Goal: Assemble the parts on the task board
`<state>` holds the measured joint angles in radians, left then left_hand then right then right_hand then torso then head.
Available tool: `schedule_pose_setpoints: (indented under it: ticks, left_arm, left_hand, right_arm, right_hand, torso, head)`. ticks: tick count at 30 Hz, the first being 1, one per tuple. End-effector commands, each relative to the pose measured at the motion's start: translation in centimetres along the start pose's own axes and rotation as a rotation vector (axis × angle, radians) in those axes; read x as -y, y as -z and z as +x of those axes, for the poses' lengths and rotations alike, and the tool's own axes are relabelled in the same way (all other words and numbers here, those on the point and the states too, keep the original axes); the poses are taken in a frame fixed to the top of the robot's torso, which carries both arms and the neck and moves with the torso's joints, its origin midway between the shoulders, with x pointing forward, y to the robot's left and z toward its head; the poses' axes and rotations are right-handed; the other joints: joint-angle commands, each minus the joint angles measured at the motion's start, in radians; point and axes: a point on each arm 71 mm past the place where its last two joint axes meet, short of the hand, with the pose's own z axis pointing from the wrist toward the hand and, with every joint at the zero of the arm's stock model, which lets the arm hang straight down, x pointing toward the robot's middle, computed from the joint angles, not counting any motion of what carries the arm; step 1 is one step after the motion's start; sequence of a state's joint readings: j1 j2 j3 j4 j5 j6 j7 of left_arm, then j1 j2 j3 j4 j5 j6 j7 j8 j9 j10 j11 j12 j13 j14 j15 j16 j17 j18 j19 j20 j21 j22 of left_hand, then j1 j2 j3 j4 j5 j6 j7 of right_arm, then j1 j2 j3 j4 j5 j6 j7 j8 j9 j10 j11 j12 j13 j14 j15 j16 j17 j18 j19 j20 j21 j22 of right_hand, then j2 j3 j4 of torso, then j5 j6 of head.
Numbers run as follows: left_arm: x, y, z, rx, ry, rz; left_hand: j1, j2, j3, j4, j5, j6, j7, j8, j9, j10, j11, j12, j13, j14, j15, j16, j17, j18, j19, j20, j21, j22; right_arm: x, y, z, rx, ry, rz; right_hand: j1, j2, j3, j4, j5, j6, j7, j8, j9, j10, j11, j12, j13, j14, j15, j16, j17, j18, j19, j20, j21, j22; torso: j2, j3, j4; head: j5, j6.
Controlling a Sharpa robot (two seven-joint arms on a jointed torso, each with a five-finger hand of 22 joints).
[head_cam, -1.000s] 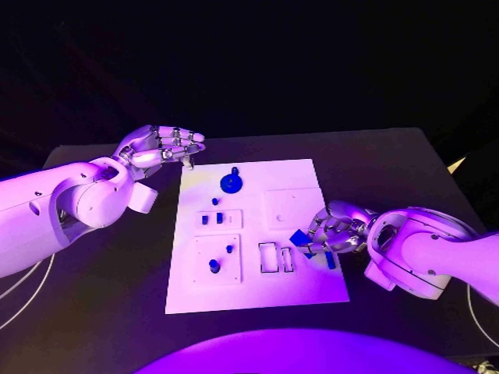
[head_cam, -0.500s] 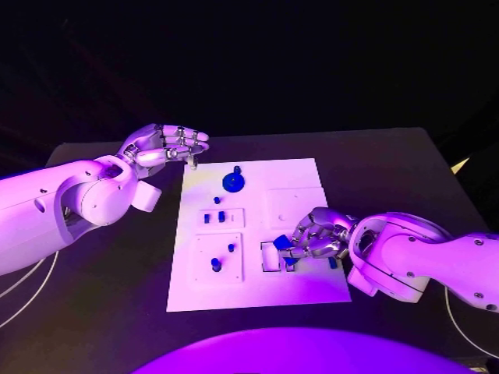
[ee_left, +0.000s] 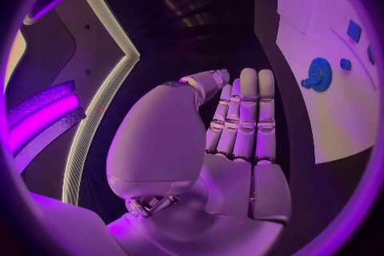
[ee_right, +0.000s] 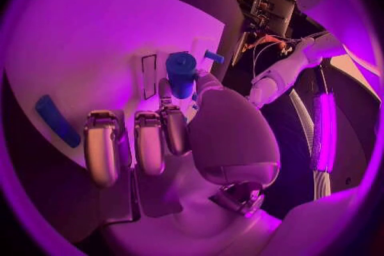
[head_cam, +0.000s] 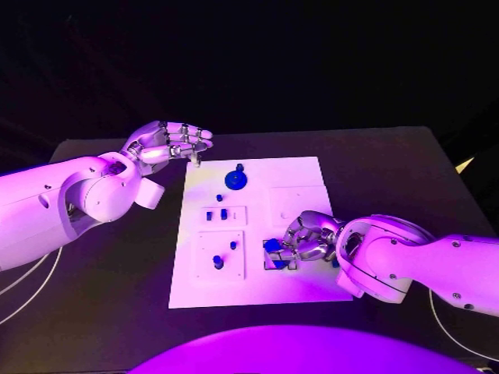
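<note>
Blue part (ee_right: 181, 72) in right hand (head_cam: 303, 238) over unlettered task board (head_cam: 306, 173)

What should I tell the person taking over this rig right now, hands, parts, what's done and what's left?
Right hand: over the near right part of the task board, holding a blue cylindrical part above the rectangular slots.
Left hand: fingers curled, nothing in it, at the board's far left corner.
Parts: blue gear at the board's far end; small blue pieces in the middle left block; blue pegs in the near left block; a loose blue bar lying on the board by the right hand.
Done: several pieces appear seated.
Left: place the held part, then the loose bar.
</note>
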<state>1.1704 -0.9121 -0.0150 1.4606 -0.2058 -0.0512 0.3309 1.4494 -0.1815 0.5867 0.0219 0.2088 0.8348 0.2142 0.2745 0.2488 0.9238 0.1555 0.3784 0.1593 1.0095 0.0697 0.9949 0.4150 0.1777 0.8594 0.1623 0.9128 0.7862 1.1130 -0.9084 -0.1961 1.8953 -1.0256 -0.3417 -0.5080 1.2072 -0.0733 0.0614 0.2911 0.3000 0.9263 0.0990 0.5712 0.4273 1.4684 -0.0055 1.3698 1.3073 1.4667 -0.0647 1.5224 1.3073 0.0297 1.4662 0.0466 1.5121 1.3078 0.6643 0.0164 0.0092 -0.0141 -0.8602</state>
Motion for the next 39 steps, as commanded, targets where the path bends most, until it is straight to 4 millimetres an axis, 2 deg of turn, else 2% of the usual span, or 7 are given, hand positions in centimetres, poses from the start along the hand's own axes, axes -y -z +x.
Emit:
schedule_pose_setpoints:
  ticks: [1, 7, 13, 16, 18, 26, 39]
  left_arm:
    - [0.1, 0.0, 0.3, -0.021, 0.005, 0.011]
    - [0.1, 0.0, 0.2, -0.019, 0.004, 0.010]
    - [0.1, 0.0, 0.1, -0.019, 0.004, 0.009]
    - [0.1, 0.0, 0.1, -0.018, 0.004, 0.008]
    - [0.1, 0.0, 0.1, -0.018, 0.004, 0.008]
    - [0.1, 0.0, 0.1, -0.017, 0.004, 0.008]
    - [0.1, 0.1, 0.0, -0.013, 0.003, 0.008]
  left_hand:
    - [-0.006, -0.003, 0.005, 0.002, 0.001, -0.005, 0.014, 0.004, -0.001, -0.008, 0.001, 0.007, -0.001, -0.003, 0.002, -0.004, -0.001, 0.006, -0.007, -0.002, 0.007, 0.001]
    - [-0.006, -0.003, 0.005, 0.002, 0.001, -0.005, 0.014, 0.004, -0.001, -0.008, 0.001, 0.007, -0.001, -0.003, 0.002, -0.004, -0.001, 0.006, -0.007, -0.002, 0.007, 0.001]
    - [-0.009, -0.004, 0.006, 0.003, 0.000, -0.005, 0.014, 0.004, -0.002, -0.010, 0.001, 0.007, -0.002, -0.003, 0.002, -0.004, -0.001, 0.006, -0.008, -0.001, 0.007, 0.002]
    - [-0.009, -0.004, 0.006, 0.003, 0.000, -0.005, 0.014, 0.004, -0.002, -0.010, 0.001, 0.007, -0.002, -0.003, 0.002, -0.004, -0.001, 0.006, -0.008, -0.001, 0.007, 0.002]
    - [-0.009, -0.004, 0.006, 0.003, 0.000, -0.005, 0.014, 0.004, -0.002, -0.010, 0.001, 0.007, -0.002, -0.003, 0.002, -0.004, -0.001, 0.006, -0.008, -0.001, 0.007, 0.002]
    - [-0.009, -0.004, 0.006, 0.003, 0.000, -0.005, 0.014, 0.004, -0.002, -0.010, 0.001, 0.007, -0.002, -0.003, 0.002, -0.004, -0.001, 0.006, -0.008, -0.001, 0.007, 0.002]
    - [-0.009, -0.004, 0.006, 0.003, 0.000, -0.005, 0.014, 0.004, -0.002, -0.010, 0.001, 0.007, -0.002, -0.003, 0.002, -0.004, -0.001, 0.006, -0.008, -0.001, 0.007, 0.002]
  right_arm:
    - [0.0, -0.2, 0.0, 0.012, 0.020, -0.001]
    - [0.1, -0.5, -0.1, 0.014, 0.041, 0.003]
    - [0.1, -0.6, 0.0, 0.005, 0.063, 0.002]
    - [0.0, -0.6, 0.0, 0.005, 0.074, 0.000]
    - [0.0, -0.6, 0.1, 0.002, 0.082, -0.003]
    - [-0.2, -0.5, 0.1, 0.007, 0.108, -0.016]
    - [0.6, 1.2, -1.3, 0.075, 0.078, -0.045]
  right_hand:
    - [-0.012, -0.002, 0.003, 0.001, -0.006, 0.045, -0.040, 0.004, 0.005, 0.005, -0.008, -0.002, 0.114, 0.080, -0.010, 0.003, 0.147, -0.018, 0.086, -0.011, 0.002, 0.248]
    - [-0.034, -0.007, 0.001, 0.001, -0.024, 0.049, -0.042, 0.010, 0.009, 0.005, -0.010, -0.004, 0.114, 0.081, -0.012, 0.004, 0.148, -0.019, 0.087, -0.012, 0.005, 0.249]
    - [-0.086, -0.003, -0.010, 0.002, -0.127, 0.049, -0.044, 0.021, 0.019, 0.006, -0.011, -0.009, 0.116, 0.081, -0.013, 0.003, 0.148, -0.018, 0.087, -0.014, 0.003, 0.248]
    - [-0.105, -0.001, -0.024, 0.001, -0.085, 0.047, -0.045, 0.026, 0.024, 0.008, -0.012, -0.009, 0.118, 0.080, -0.014, 0.002, 0.147, -0.019, 0.087, -0.015, 0.004, 0.248]
    - [-0.118, -0.001, -0.035, 0.002, -0.092, 0.046, -0.045, 0.029, 0.026, 0.008, -0.012, -0.010, 0.118, 0.081, -0.014, 0.003, 0.148, -0.019, 0.087, -0.015, 0.004, 0.248]
    - [-0.193, 0.015, -0.141, 0.003, -0.230, 0.040, -0.045, 0.043, 0.040, 0.008, -0.012, -0.015, 0.121, 0.081, -0.014, 0.001, 0.147, -0.018, 0.086, -0.015, 0.002, 0.248]
    - [-0.043, 0.048, -0.175, -0.003, -0.158, 0.012, -0.039, 0.032, 0.040, 0.007, -0.008, -0.019, 0.124, 0.080, -0.011, 0.000, 0.146, -0.016, 0.082, -0.014, -0.010, 0.245]
  torso:
    - [0.000, 0.0006, 0.0001]
    - [0.000, -0.0002, 0.0003]
    - [0.000, -0.0001, 0.0004]
    - [-0.001, -0.0002, 0.0001]
    - [-0.001, -0.0001, -0.0001]
    - [-0.001, -0.0001, 0.0002]
    - [-0.002, -0.0005, -0.0016]
  head:
    - [0.003, 0.000]
    - [0.002, -0.002]
    - [0.001, -0.001]
    - [0.000, -0.001]
    - [0.000, -0.001]
    - [-0.002, 0.000]
    - [-0.004, 0.001]
